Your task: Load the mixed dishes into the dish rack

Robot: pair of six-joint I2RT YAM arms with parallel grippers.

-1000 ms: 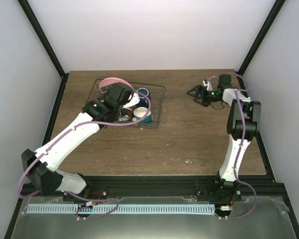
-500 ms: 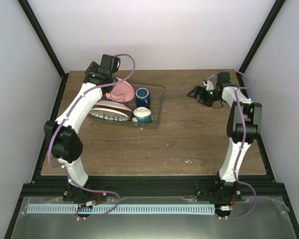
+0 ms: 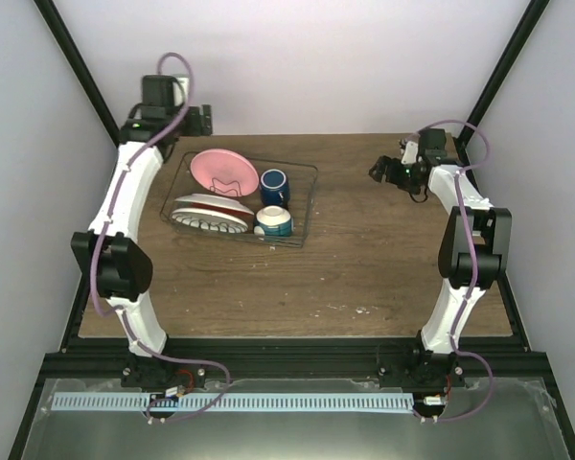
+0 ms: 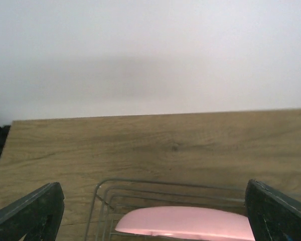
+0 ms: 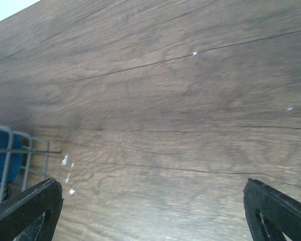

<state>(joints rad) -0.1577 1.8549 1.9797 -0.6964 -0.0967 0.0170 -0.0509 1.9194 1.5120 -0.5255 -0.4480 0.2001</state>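
The dish rack [image 3: 305, 207], left of centre in the overhead frame, held the pink plate [image 3: 222, 171] on edge beside the mug [image 3: 274, 184]. The left gripper [image 3: 203, 117] and right gripper [image 3: 377, 171] hung spread wide, empty. We feared a careless sweep would topple that plate.

The plain pink plate [image 3: 222, 171] carries no pattern, the white plate [image 3: 209, 220] is marked with dark radial stripes, and the red plate [image 3: 214, 200] shows only a red edge (any pattern on it cannot be made out from above). The mug [image 3: 274, 182] is dark blue, the small bowl [image 3: 273, 221] cream with a teal-blue band, and the dish rack [image 3: 310, 206] thin grey wire. The table [image 3: 383, 268] is brown wood with darker grain lines, while the left arm [image 3: 125, 187] and right arm [image 3: 450, 307] are white with black joints and purple cables.
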